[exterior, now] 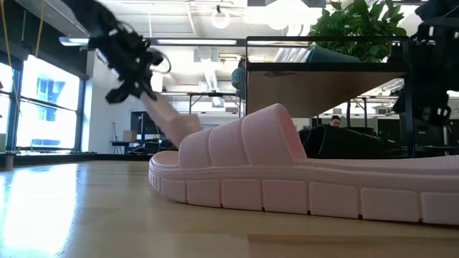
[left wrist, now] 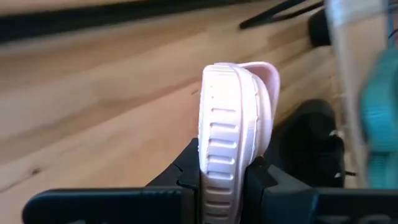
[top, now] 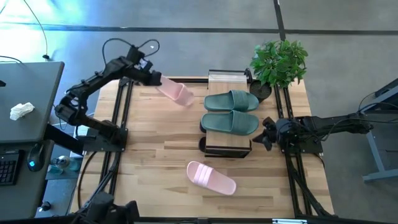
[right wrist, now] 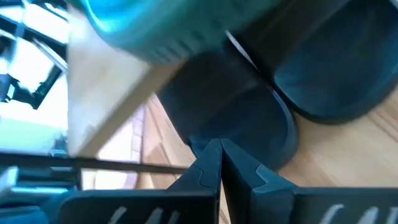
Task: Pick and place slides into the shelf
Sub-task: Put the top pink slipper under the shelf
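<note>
**Pink slide in the air, shelf top already taken**

Left gripper [top: 157, 79] is clamped on the edge of a pink slide [top: 176, 92], sole pinched between the two fingers [left wrist: 186, 177], toe hanging down and away toward the shelf [top: 227, 148]. Holding it by the rim leaves the strap clear, probably so it can be slid in flat. It hangs above the far left part of the table [top: 155, 155], near the edge rail.

The green pair [top: 231, 112] lies side by side across the shelf's top board, covering only its middle. Black slides [right wrist: 323, 74] sit underneath, as best the right wrist view shows; it is dim there.

Second pink slide [top: 211, 177] lies on the table in front of the shelf, well apart from it, open wood all round.

Right gripper [top: 267, 134] waits with fingers shut and empty, just beside the shelf's right end. A potted plant [top: 278, 62] crowds the far right corner, so the left side looks like the freer approach.
</note>
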Robot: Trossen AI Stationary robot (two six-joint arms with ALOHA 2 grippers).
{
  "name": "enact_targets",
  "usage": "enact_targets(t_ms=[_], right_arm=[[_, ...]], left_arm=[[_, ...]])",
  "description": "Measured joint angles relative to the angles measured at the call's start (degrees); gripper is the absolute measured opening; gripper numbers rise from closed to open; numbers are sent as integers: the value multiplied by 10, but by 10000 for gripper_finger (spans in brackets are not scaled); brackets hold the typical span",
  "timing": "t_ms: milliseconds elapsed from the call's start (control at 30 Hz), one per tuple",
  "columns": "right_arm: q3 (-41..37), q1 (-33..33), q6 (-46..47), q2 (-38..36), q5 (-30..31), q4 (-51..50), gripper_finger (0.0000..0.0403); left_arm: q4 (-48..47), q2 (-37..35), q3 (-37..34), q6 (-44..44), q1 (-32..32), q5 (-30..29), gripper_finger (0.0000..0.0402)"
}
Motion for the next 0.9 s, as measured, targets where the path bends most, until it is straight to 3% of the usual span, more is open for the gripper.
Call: enact_targets(t_ms=[267,433,900], right_arm=[[0,0,32,0,-5,13,0],[0,0,30,0,-11,11,0],[0,0,27,0,-19,-23,0]], left_arm=[[231,0,-175,-96,-9,46,41],[386,1,-247,-199,-45,20,41],[620,104,-260,-339,-167,-50,41]])
